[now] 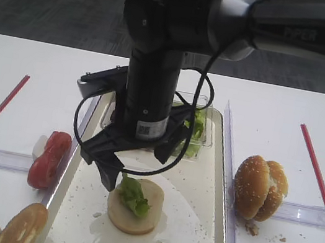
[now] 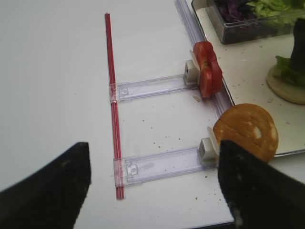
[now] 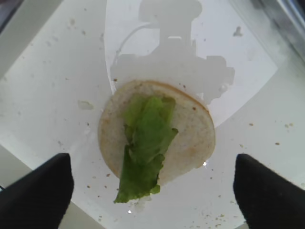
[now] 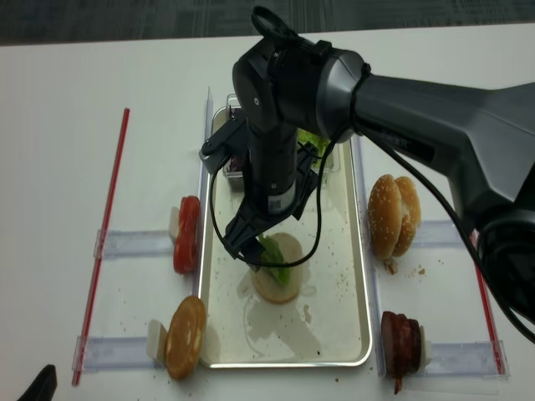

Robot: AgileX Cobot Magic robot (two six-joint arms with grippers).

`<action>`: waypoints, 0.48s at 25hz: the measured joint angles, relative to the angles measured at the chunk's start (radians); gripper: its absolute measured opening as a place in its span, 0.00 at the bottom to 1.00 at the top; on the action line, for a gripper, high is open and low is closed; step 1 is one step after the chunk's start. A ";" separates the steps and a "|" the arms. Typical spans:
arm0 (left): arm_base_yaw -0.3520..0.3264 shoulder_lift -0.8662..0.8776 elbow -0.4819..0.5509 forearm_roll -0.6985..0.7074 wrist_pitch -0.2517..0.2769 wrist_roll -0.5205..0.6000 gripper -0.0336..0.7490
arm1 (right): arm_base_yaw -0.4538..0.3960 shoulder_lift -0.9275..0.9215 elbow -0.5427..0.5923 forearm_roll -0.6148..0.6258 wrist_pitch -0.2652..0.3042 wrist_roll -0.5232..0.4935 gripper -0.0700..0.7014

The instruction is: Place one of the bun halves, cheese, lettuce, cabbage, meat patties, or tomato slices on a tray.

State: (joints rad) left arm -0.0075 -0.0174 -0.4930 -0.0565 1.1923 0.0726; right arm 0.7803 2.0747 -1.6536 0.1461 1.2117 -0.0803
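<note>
white tabletop all round; right gripper [image 3: 152,188] hangs with jaws wide apart over the lettuce [image 3: 145,145], which lies on the pale bun round [image 3: 190,131] in the tray [image 1: 198,241]. left gripper [image 2: 152,191] spread, empty.

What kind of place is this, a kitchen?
Probably a robot test bench, not a kitchen: a white table marked with red strips, burger parts in clear holders, and a crumb-speckled tray.

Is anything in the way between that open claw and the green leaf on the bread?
Nothing visible. The right gripper hangs open straight above the lettuce, which already lies on the pale bun round on the tray, with only open air between them.
</note>
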 joint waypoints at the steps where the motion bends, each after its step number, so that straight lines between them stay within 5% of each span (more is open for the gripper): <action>1: 0.000 0.000 0.000 0.000 0.000 0.000 0.69 | 0.000 0.000 -0.012 0.000 0.001 0.001 0.99; 12: 0.000 0.000 0.000 0.000 0.000 0.000 0.69 | 0.000 -0.020 -0.095 -0.013 0.009 -0.018 0.99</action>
State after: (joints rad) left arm -0.0075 -0.0174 -0.4930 -0.0565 1.1923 0.0726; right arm 0.7803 2.0550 -1.7488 0.1326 1.2207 -0.0985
